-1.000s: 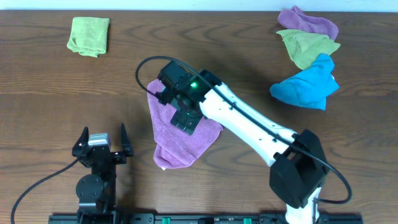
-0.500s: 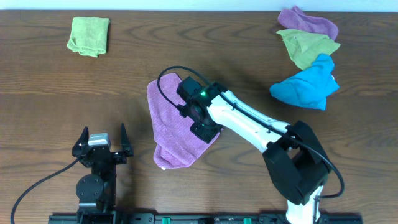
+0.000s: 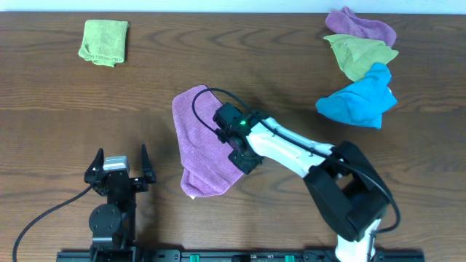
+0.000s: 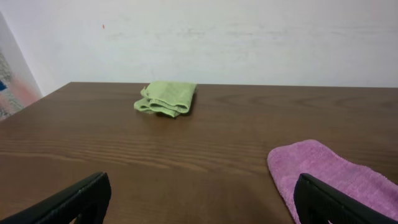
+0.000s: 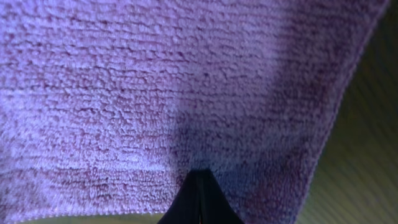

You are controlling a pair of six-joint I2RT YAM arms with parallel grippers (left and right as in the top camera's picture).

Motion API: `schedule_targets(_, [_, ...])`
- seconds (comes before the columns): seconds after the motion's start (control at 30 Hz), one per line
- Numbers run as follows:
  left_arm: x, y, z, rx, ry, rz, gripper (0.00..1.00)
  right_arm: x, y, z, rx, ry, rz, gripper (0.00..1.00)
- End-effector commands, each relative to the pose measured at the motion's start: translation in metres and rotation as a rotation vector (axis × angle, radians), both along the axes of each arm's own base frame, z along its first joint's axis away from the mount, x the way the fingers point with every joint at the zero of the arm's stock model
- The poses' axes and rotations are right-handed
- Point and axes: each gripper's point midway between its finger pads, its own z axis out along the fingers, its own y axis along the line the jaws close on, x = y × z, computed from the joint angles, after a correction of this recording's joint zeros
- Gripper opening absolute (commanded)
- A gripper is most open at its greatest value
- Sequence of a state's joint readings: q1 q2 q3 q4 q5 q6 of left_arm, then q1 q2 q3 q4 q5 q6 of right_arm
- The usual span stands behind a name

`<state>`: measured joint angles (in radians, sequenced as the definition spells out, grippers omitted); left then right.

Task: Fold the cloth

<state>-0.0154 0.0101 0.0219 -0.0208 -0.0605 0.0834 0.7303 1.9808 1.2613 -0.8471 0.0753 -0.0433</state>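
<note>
Dark wooden table (image 3: 44,109), white wall (image 4: 249,37)

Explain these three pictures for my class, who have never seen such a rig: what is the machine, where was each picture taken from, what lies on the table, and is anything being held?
The machine is two robot arms at a wooden table, each ending in a two-finger gripper. The overhead view looks straight down from a fixed camera; the other two come from cameras on the wrists, looking past each arm's own fingers. The left gripper stands open near the front edge, holding nothing. The right gripper is shut, its tip against the mauve cloth in the middle; whether it pinches fabric I cannot tell. A folded lime-green cloth lies far left. Far right sit a violet cloth, a second lime-green cloth and a blue cloth.
</note>
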Motion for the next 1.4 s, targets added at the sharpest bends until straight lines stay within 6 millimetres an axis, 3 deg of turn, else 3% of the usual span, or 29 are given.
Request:
schedule_targets(0.0, [-0.002,0.008,-0.018,0.016,0.059,0.045,0.96,-0.008,-0.054,-0.026,-0.126,0.033,-0.153,0.02])
schedule_targets(0.27, [-0.002,0.008,-0.018,0.016,0.059,0.045,0.95,-0.042,-0.123,-0.049,-0.233,0.139,-0.476,0.02])
schedule_targets(0.37, [-0.002,0.008,-0.018,0.016,0.059,0.045,0.95,-0.060,-0.139,-0.054,-0.253,0.196,-0.552,0.01])
schedule_targets(0.47, [-0.002,0.008,-0.018,0.017,0.059,0.045,0.96,-0.063,-0.142,-0.054,-0.258,0.202,-0.572,0.02])
schedule_targets(0.6, [-0.002,0.008,-0.018,0.016,0.059,0.045,0.95,-0.049,-0.134,-0.037,-0.226,0.167,-0.572,0.02])
schedule_targets(0.8, [-0.002,0.008,-0.018,0.016,0.059,0.045,0.95,-0.002,-0.121,0.035,-0.097,-0.056,-0.577,0.01])
schedule_targets(0.9, [-0.002,0.008,-0.018,0.016,0.059,0.045,0.95,0.025,-0.094,0.073,0.095,-0.164,-0.513,0.05])
schedule_targets(1.03, [-0.002,0.008,-0.018,0.016,0.059,0.045,0.95,0.051,-0.060,0.100,0.300,-0.262,-0.400,0.15])
schedule_targets(1.1, [-0.002,0.008,-0.018,0.016,0.059,0.045,0.95,0.064,-0.044,0.104,0.371,-0.292,-0.351,0.01])
schedule_targets(1.17, [-0.002,0.008,-0.018,0.016,0.059,0.045,0.95,0.066,-0.026,0.096,0.436,-0.255,-0.283,0.01])
schedule_targets(1.27, [-0.002,0.008,-0.018,0.016,0.059,0.045,0.95,0.070,-0.020,0.078,0.426,-0.235,-0.261,0.01])
schedule_targets(1.37, [-0.002,0.008,-0.018,0.016,0.059,0.045,0.95,0.088,-0.009,0.057,0.441,-0.261,-0.241,0.01])
